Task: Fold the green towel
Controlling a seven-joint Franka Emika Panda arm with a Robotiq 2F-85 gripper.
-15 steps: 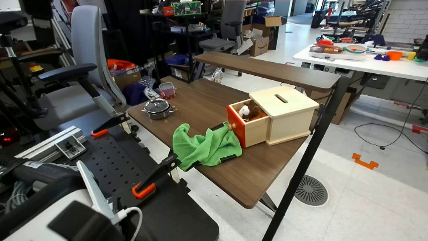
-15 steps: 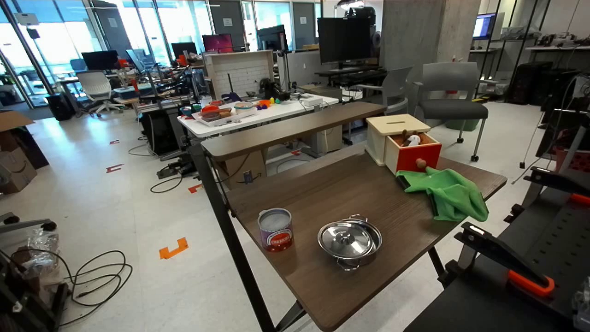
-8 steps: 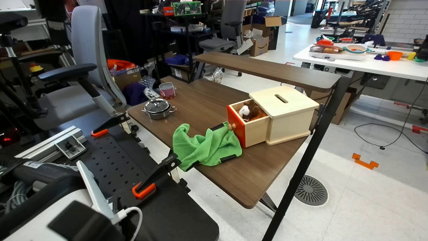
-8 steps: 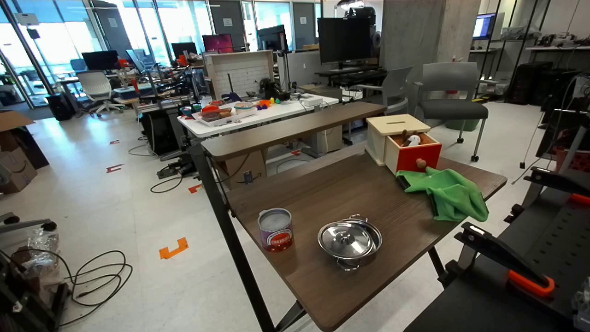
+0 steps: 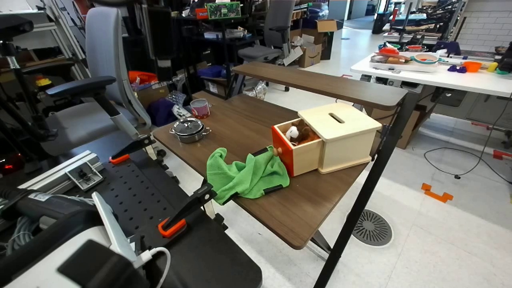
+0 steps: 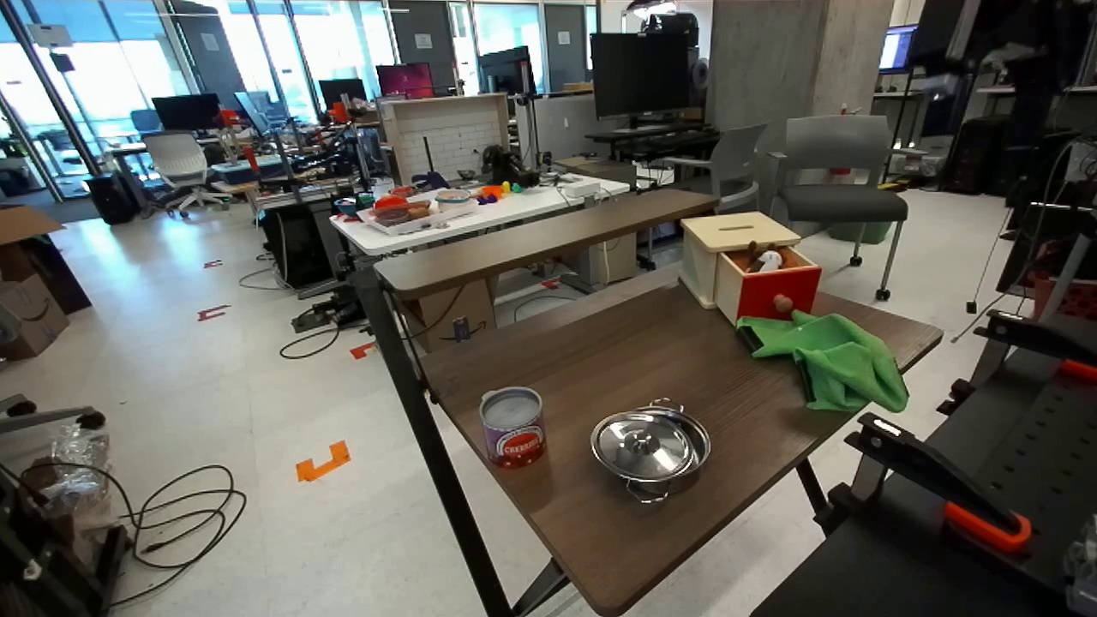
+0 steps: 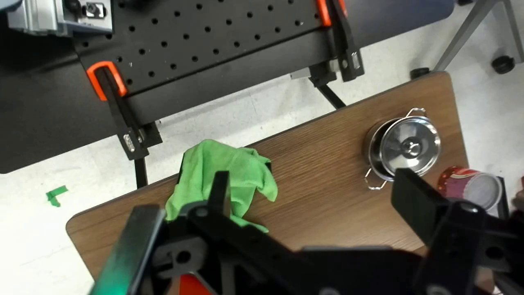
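One rumpled towel (image 5: 249, 176), fingers (image 7: 419, 206) apart

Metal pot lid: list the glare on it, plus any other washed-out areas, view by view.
Wrist view: bright highlights on the metal pot lid, floor nearly white at lower left, green towel free of glare. In an exterior view: windows washed out at upper left, bright reflections on the metal pot lid too.
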